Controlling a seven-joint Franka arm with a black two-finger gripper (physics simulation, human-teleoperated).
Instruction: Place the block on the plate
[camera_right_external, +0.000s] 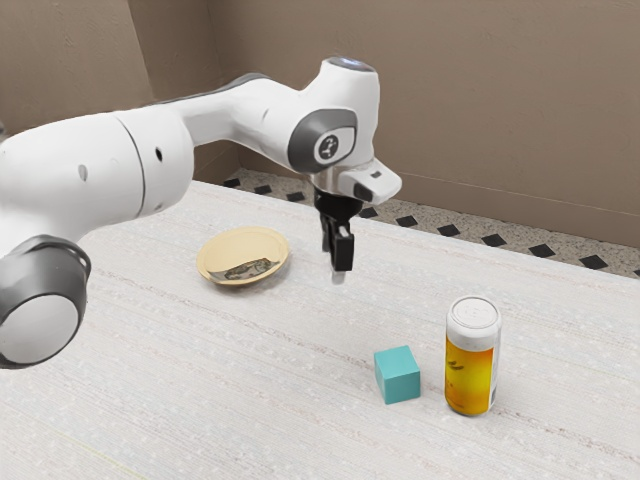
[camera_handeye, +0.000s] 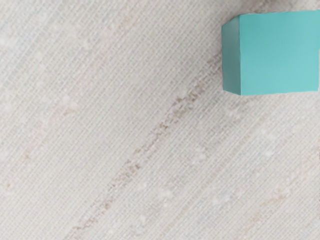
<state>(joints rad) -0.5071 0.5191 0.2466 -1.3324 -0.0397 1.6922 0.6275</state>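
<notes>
In the exterior view, the gripper is being held up in the air by the arm, pointing down, likely so that nothing is being bumped on the way to the block. Whether it is being kept open or closed is not being shown well enough to tell, but no block is being held. The block is being held up by the table, flat on its bottom, so it is probably being stopped from rolling or tipping. Just beside it, a can is being stood upright, so room is being left for only a careful reach on that side. The plate is being set well apart, toward the exterior view's left, with its hollow being turned up, so a good spot is being offered for the block. In the wrist view, the block is being seen away from the middle, so it seems the hand is not being lined up with it, and a move over and down is being called for.
</notes>
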